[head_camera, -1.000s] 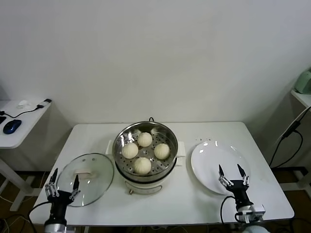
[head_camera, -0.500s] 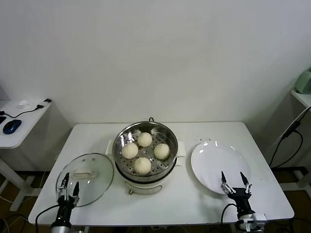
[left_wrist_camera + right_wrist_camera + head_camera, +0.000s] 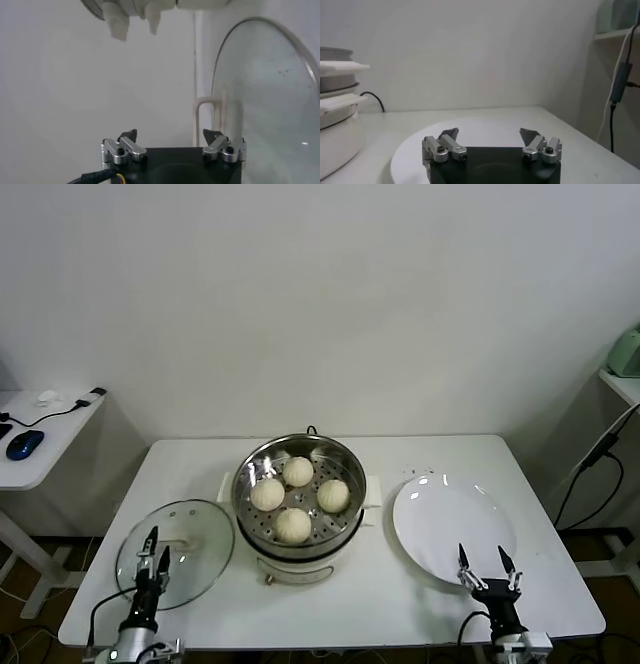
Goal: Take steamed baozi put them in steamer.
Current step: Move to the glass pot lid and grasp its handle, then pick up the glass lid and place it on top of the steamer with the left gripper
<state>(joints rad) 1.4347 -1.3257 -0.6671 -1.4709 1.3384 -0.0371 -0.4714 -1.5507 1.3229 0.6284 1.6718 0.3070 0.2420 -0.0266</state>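
Observation:
Several cream-white steamed baozi [image 3: 293, 525] sit on the perforated tray inside the shiny steamer [image 3: 341, 463] at the table's centre. My left gripper [image 3: 157, 546] is low at the front left, over the near edge of the glass lid [image 3: 200, 569], open with nothing between its fingers. Seen from the left wrist, the left gripper [image 3: 170, 134] points past the lid [image 3: 265, 100] toward the back wall. At the front right, my right gripper [image 3: 482, 556] is open and empty by the white plate [image 3: 445, 519]. The right wrist view shows it [image 3: 489, 133] at the plate's [image 3: 410, 150] near rim, with the steamer [image 3: 335, 105] off to the side.
A side table with a blue mouse [image 3: 25, 444] stands to the left. A dark cable [image 3: 600, 459] hangs at the right, below a shelf. The table's front edge [image 3: 330, 632] runs behind the fingers of both grippers.
Both grippers have sunk lower toward the table's front edge, still open. The left one has also shifted a little to the right. The baozi and the steamer have not moved.

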